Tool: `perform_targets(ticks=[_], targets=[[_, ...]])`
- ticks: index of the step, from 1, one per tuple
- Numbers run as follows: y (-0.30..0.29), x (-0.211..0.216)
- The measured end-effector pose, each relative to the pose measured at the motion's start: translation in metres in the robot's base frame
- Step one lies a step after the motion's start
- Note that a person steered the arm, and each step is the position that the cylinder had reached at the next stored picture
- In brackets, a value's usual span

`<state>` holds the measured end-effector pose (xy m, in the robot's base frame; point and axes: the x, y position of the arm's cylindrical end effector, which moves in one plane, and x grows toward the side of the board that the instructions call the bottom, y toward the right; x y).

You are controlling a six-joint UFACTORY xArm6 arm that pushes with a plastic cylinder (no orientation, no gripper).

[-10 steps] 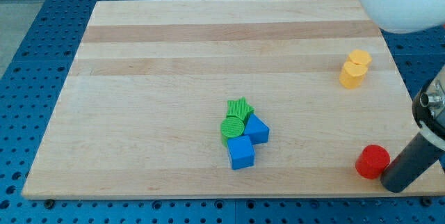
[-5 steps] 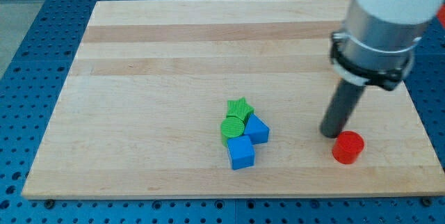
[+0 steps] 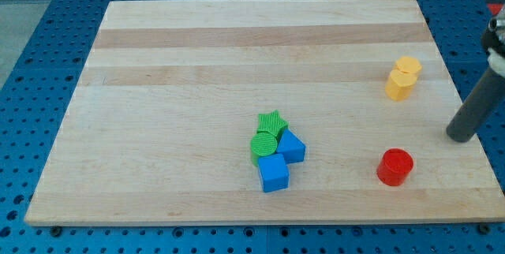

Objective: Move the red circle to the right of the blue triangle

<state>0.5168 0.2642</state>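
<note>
A pale wooden bench [image 3: 197,65] fills the frame, lying on a blue perforated base [image 3: 31,65]. There is no pincer in view; the arm ends in a dark rod, and my tip [image 3: 457,136] rests near the bench's right edge, at the right of the frame. The red circle [image 3: 394,166] sits lower left of my tip, apart from it. 2 yellow blocks [image 3: 402,78] touch each other above, in the upper right. Well left of the red circle, at lower centre, 4 blocks cluster: the blue triangle [image 3: 293,147], a blue cube [image 3: 274,173], a green circle [image 3: 263,145] and a green star [image 3: 272,121].
</note>
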Motion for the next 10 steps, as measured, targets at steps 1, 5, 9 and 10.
perform_targets(ticks=[1, 5, 9, 10], targets=[[-0.001, 0.001], [-0.048, 0.07], [-0.115, 0.053], [-0.132, 0.053]])
